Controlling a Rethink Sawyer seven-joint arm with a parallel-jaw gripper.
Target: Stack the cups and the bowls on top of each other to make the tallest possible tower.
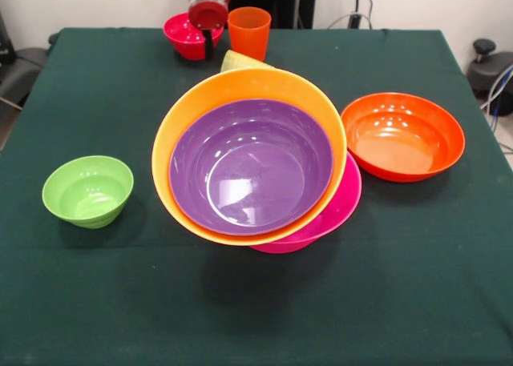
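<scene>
The tower leans toward me at the table's middle. A large pink bowl (341,210) is its base. A yellow-orange bowl (186,114) tilts above it, with a purple bowl (250,166) nested inside. A pale yellow-green rim (240,60) peeks out behind the tower; I cannot tell what it belongs to. The purple and yellow cups are hidden. The orange cup (249,31) stands upright at the far edge beside the small red bowl (186,36). My gripper (209,31) hangs over the red bowl's right rim. A small green bowl (88,190) sits at the left and an orange-red bowl (402,135) at the right.
The dark green tablecloth (256,318) covers the whole table. Cables and dark equipment (489,70) lie beyond the right edge. A chair (20,70) shows beyond the left edge.
</scene>
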